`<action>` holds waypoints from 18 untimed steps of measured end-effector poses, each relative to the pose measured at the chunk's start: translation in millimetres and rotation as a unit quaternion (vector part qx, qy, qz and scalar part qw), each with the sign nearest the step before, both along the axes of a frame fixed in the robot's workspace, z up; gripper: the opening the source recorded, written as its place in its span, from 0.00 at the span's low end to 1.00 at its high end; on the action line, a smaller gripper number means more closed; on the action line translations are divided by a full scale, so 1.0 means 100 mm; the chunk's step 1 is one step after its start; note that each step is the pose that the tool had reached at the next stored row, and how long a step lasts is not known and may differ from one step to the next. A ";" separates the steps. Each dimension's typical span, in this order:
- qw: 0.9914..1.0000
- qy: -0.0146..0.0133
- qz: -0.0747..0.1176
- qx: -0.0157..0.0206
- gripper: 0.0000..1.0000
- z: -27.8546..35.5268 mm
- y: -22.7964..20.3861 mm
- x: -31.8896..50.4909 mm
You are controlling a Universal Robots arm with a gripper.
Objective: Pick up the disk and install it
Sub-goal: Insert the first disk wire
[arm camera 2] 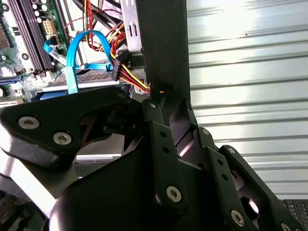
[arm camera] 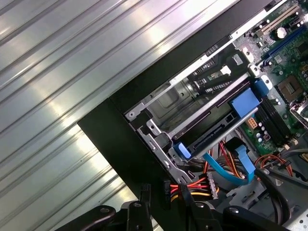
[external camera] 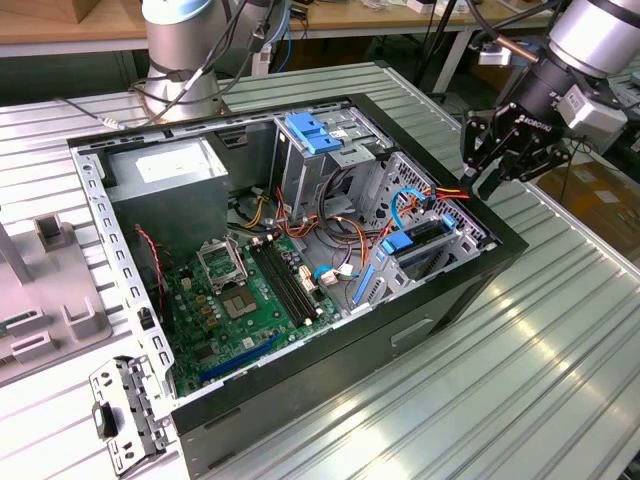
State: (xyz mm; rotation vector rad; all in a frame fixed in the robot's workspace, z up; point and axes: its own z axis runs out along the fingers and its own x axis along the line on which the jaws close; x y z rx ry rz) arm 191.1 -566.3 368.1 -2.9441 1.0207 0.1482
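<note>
The disk (arm camera: pixel 219 137) sits in the drive cage (external camera: pixel 430 245) at the case's (external camera: pixel 480 275) corner, blue rails showing, cables (arm camera: pixel 192 185) beside it. The gripper (external camera: pixel 497 150) hangs just above that corner, holding nothing; whether its fingers are spread I cannot tell. A good approach would probably stay clear of the cables.

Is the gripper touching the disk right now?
Apart. In the exterior view the gripper hangs above the rim of the computer case, empty, while the disk sits lower in its bay with clear space between them.
</note>
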 end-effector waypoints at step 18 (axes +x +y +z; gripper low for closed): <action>1.000 0.000 0.002 0.000 0.18 -0.035 0.000 0.002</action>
